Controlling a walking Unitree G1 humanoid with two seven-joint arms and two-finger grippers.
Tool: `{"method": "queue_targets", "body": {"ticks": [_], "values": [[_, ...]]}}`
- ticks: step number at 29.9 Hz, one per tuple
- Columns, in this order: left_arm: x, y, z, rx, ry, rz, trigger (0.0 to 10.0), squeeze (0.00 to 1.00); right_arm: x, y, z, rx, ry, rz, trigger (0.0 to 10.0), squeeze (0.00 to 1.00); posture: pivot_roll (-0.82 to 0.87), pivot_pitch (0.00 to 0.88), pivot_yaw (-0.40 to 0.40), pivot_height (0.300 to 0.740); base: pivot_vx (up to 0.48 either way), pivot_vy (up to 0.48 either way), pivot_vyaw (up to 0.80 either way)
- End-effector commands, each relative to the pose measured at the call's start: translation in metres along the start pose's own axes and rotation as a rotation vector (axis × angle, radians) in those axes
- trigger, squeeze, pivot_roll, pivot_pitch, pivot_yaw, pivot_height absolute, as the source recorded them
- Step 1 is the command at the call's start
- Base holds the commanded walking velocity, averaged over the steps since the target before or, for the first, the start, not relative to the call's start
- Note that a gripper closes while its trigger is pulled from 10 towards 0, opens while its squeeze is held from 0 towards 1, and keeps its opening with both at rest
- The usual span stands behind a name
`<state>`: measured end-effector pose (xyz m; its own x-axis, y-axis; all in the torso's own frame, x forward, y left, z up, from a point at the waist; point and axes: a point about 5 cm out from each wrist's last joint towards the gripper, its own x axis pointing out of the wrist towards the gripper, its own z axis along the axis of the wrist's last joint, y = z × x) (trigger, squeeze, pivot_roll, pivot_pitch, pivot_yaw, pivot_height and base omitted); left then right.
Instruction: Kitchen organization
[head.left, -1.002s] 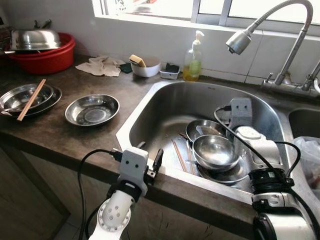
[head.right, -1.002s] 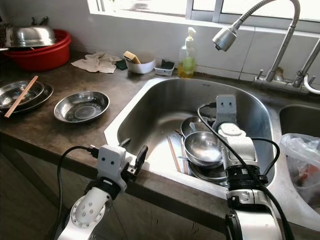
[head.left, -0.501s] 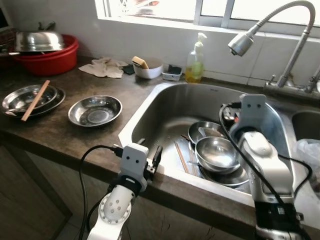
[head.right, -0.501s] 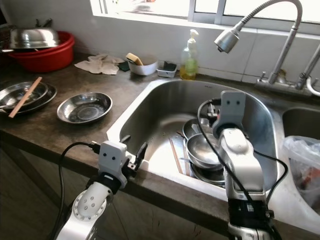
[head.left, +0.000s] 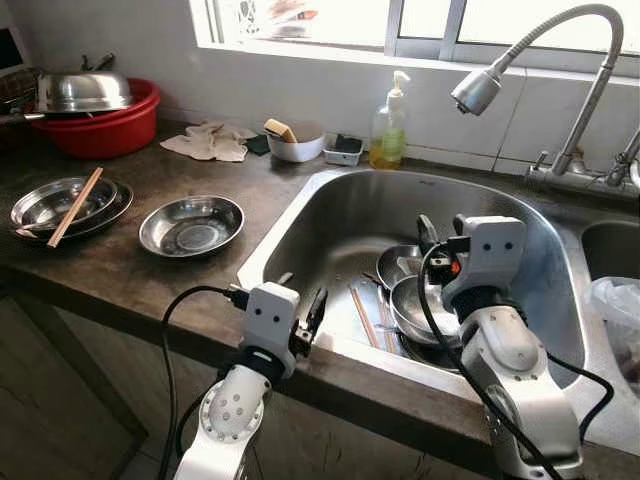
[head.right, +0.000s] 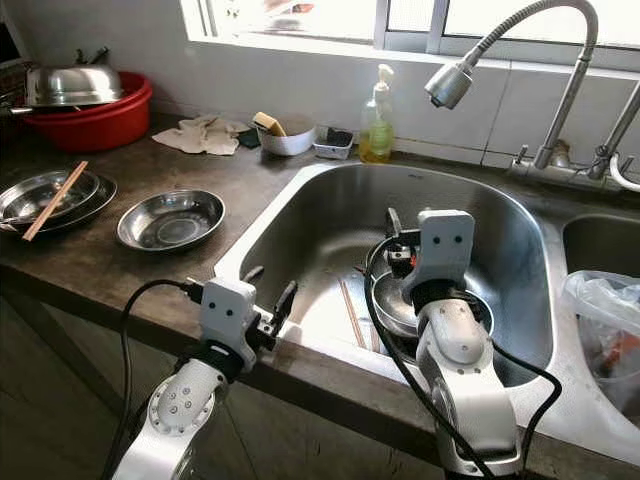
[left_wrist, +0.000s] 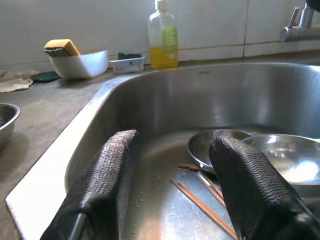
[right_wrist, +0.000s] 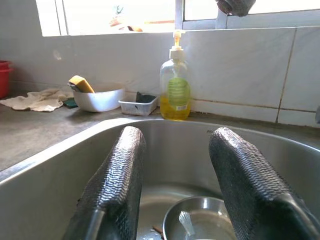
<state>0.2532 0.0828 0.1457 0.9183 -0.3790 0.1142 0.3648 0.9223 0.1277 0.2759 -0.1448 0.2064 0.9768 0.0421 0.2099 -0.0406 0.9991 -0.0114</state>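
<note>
Two or three steel bowls lie stacked in the sink, with loose chopsticks on the sink floor beside them. My right gripper hangs open over those bowls, pointing toward the back wall, with nothing between its fingers. Its wrist view looks across the sink, with a bowl at the bottom edge. My left gripper sits open at the sink's front rim, aimed into the basin. In its wrist view the bowls and chopsticks lie ahead. A single steel bowl rests on the dark counter.
Stacked steel plates with a chopstick sit at the counter's left. A red basin with a steel lid stands behind them. Along the back wall are a cloth, a white bowl with a sponge and a soap bottle. The faucet overhangs the sink.
My right arm has lifted and swung left, so its gripper is now raised over the bowls. The left arm stays at the rim. The camera has shifted slightly.
</note>
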Motion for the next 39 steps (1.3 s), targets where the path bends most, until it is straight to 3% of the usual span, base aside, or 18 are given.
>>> {"method": "queue_targets", "body": {"ticks": [1,11,21,39], "values": [[0.0021,-0.0008,-0.0007,0.003,0.000,-0.006,10.0,0.00,-0.0011,0.0012,0.0063,-0.003,-0.031,0.001,10.0,0.00,0.02,0.000,-0.024,0.740,0.000,0.000,0.00],[0.0013,0.0013,0.0001,0.009,-0.004,0.009,10.0,0.00,-0.0005,0.0081,0.0048,-0.026,-0.039,0.031,10.0,0.00,0.03,0.000,-0.032,0.740,0.000,0.000,0.00],[0.0007,0.0016,-0.0002,0.008,0.002,0.005,10.0,0.00,0.0021,0.0096,0.0068,-0.029,-0.048,0.026,10.0,0.00,0.03,0.000,-0.023,0.740,0.000,0.328,0.74],[0.0010,0.0040,-0.0004,0.010,0.006,0.017,10.0,0.00,0.0073,0.0112,0.0061,0.030,-0.021,0.029,10.0,0.00,0.03,0.000,-0.023,0.740,0.000,0.052,0.00]]}}
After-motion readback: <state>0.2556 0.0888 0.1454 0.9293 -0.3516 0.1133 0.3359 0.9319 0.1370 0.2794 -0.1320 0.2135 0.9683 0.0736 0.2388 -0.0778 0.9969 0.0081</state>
